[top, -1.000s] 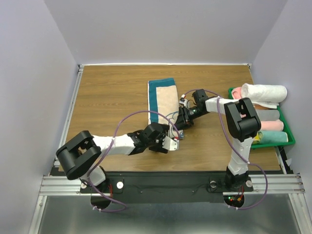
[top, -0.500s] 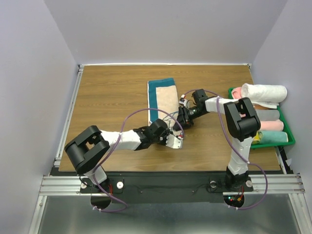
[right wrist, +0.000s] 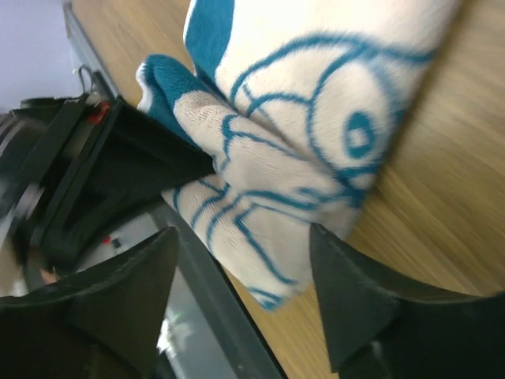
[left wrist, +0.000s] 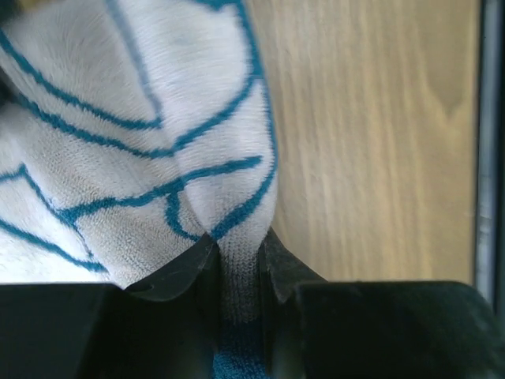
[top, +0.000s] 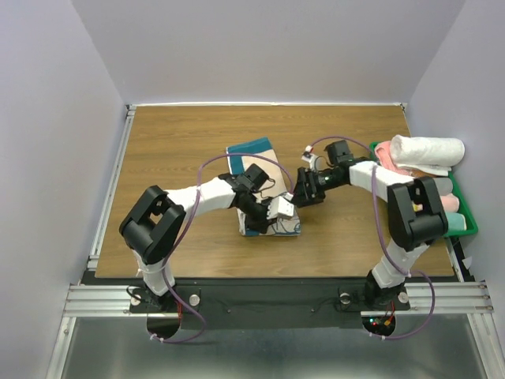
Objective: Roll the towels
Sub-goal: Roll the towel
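Wood-grain table (top: 173, 158) carries everything; your towel (top: 254, 170) lies near its centre. The towel's long axis runs from the upper part of the top view toward the bottom, slightly tilted. Its far end is flat with the teal showing; the near end is bunched up, cream side out with thin teal lines.

At the right edge of the top view sits a green tray (top: 471, 223) holding rolled cloths (top: 430, 150), well apart from the towel.

Your left gripper (top: 260, 219) is over the bunched near end. In the left wrist view it (left wrist: 237, 272) is clenched on a fold of the towel (left wrist: 118, 158): the fingers (left wrist: 185, 272) stand nearly together, and a narrow ridge of cloth is pinched between them at bottom centre. The rest balloons toward the upper left of that frame.

Your right gripper (top: 298, 193) sits just beside the towel's right edge. In the right wrist view its fingers (right wrist: 102, 292) are spread wide and grasp nothing. The bunched towel (right wrist: 308, 142) lies ahead of them, its lower corner hanging into the gap, and the left gripper (right wrist: 102, 174) shows dark at the left.
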You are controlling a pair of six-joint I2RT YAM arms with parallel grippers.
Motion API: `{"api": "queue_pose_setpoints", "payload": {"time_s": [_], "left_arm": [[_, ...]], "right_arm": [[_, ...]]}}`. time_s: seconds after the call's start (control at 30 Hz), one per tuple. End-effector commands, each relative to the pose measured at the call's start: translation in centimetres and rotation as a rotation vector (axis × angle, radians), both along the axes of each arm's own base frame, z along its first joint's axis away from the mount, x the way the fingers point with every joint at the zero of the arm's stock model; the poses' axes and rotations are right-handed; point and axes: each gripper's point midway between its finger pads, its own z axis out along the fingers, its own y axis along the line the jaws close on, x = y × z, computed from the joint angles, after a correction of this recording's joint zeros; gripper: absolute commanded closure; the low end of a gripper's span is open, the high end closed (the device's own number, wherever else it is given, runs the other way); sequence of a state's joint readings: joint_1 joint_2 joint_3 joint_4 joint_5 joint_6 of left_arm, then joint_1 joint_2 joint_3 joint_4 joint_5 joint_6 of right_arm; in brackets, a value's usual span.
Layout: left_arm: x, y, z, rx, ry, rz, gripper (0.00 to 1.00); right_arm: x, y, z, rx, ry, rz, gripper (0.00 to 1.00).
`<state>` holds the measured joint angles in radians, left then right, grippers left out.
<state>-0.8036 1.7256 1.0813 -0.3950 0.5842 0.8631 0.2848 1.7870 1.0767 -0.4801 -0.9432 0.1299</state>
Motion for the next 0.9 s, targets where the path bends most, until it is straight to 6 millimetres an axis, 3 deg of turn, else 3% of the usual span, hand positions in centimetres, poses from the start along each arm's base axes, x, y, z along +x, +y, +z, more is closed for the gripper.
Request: {"api": "queue_pose_setpoints", "payload": {"time_s": [0.0, 0.13, 0.2, 0.3, 0.47, 0.6, 0.7, 0.83, 0.87], "left_arm": [[-4.5, 2.6, 0.6, 0.022, 0.391, 0.035, 0.93], [-4.3, 3.2, 0.4, 0.002, 0.526, 0.070, 0.94], [-4.0, 3.6, -0.3, 0.015, 0.572, 0.089, 0.94], [-3.2, 4.0, -1.1, 0.015, 0.652, 0.121, 0.94], [-2.7, 4.8, -3.0, 0.063, 0.743, 0.150, 0.94], [-2.1, 5.1, -4.8, 0.120, 0.778, 0.179, 0.94], [-1.3, 4.9, -5.1, 0.130, 0.768, 0.191, 0.94], [-0.7, 5.1, -5.6, 0.147, 0.769, 0.205, 0.94], [-0.5, 5.1, -5.7, 0.145, 0.768, 0.208, 0.94]], "right_arm": [[3.1, -3.9, 3.3, -0.024, -0.218, -0.097, 0.22], [2.5, -6.2, 7.9, -0.085, -0.509, -0.060, 0.08], [1.7, -6.6, 8.9, -0.103, -0.587, -0.026, 0.05], [0.0, -7.4, 10.1, -0.137, -0.698, 0.051, 0.05], [-2.7, -7.3, 9.9, -0.192, -0.772, 0.195, 0.10], [-3.8, -5.3, 8.9, -0.269, -0.864, 0.319, 0.12], [-4.7, -1.9, 8.4, -0.287, -0.959, 0.436, 0.14], [-4.2, 1.5, 7.4, -0.292, -1.020, 0.514, 0.16], [-4.2, 2.1, 6.2, -0.310, -1.007, 0.546, 0.16]]}}
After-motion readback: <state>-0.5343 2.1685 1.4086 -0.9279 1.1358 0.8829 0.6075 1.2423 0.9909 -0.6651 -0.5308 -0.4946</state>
